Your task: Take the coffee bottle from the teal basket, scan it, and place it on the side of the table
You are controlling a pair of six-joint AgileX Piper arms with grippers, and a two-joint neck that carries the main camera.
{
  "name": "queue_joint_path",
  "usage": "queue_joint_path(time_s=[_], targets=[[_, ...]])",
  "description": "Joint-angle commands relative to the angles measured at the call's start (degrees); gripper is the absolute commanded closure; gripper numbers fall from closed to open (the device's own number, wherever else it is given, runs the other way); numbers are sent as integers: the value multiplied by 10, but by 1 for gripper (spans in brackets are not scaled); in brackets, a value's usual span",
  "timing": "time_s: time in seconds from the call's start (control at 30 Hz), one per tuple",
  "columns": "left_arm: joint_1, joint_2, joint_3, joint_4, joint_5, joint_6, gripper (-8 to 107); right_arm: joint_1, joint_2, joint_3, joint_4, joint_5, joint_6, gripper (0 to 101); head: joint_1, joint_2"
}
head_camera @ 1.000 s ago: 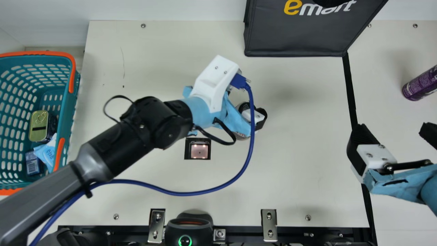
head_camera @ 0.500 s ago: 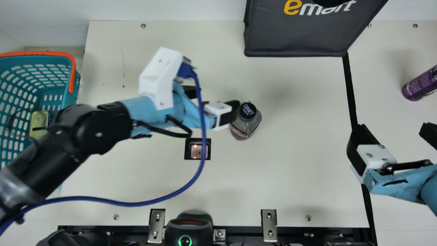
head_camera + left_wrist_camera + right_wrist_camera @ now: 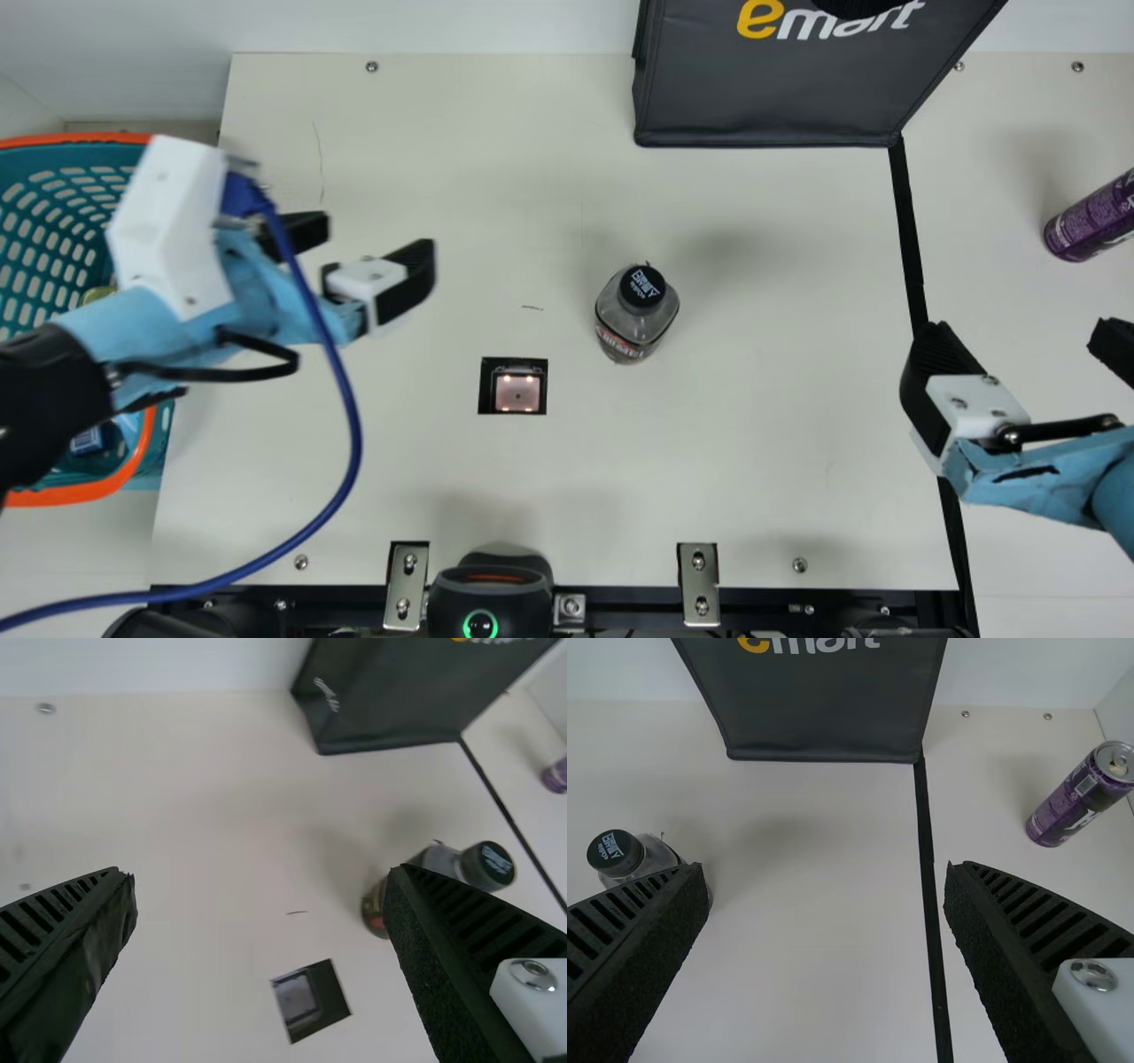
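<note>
Main view: left gripper (image 3: 364,245) and right gripper (image 3: 1019,331) gape empty; the right isn't lined up with the bottle (image 3: 633,317), though depth is hard to judge.

the basket (image 3: 71,139) is teal and orange, the can (image 3: 1091,218) purple.

On the black bag (image 3: 780,102), I read "emart": a yellow-orange "e", then white letters. The coffee bottle (image 3: 631,321) has pale lettering on its black cap (image 3: 642,285) and a printed label (image 3: 618,343), neither clear to me. The purple can (image 3: 1091,217) bears unreadable small print.
</note>
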Motion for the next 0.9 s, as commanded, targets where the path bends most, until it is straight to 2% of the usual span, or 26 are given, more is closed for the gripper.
queue_joint_path(time_s=[0.0, 0.27, 0.53, 0.63, 0.67, 0.87], targets=[[29, -35, 0, 53, 11, -14, 9, 0, 0, 0, 0, 0, 0, 6, -17, 2], [73, -112, -14, 177, 50, -67, 9, 0, 0, 0, 0, 0, 0, 6, -17, 2], [80, -157, -26, 286, 92, -96, 9, 0, 0, 0, 0, 0, 0, 6, -17, 2], [71, -169, -26, 310, 116, -97, 9, 0, 0, 0, 0, 0, 0, 6, -17, 2], [74, -166, -25, 292, 107, -97, 9, 0, 0, 0, 0, -1, 0, 6, -17, 2], [71, -169, -25, 309, 116, -97, 9, 1, 1, 0, 0, -1, 0, 6, -17, 2]])
